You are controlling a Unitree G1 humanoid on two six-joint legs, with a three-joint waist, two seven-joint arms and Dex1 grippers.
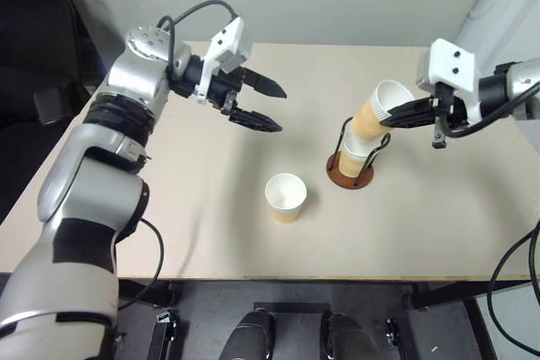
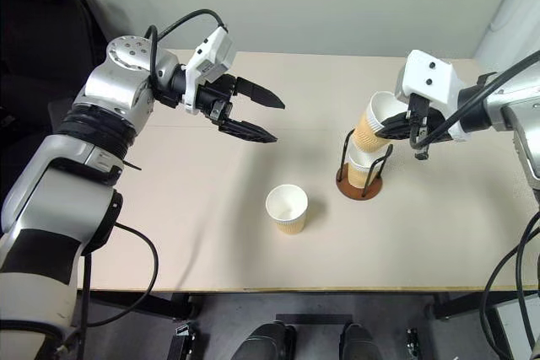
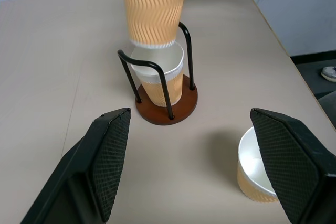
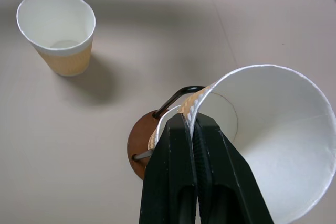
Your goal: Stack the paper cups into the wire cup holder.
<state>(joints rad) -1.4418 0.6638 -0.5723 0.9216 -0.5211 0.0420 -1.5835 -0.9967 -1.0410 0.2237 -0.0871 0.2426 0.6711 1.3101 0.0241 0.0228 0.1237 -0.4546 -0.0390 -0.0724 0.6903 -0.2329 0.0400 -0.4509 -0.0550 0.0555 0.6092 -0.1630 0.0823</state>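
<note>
Pinching a paper cup's (image 1: 377, 110) rim, right pincer (image 1: 403, 113) clamped, left pincer (image 1: 263, 104) spread wide, empty.

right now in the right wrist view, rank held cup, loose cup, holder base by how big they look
1. held cup, nearest the camera, so it looks biggest
2. loose cup
3. holder base, partly hidden

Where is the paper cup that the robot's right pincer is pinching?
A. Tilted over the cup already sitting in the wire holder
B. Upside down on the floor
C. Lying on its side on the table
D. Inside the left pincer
A: the right pincer grips the rim of a tan tapered paper cup, which leans with its bottom in the cup seated in the black-wire holder with a reddish-brown round base.
</note>
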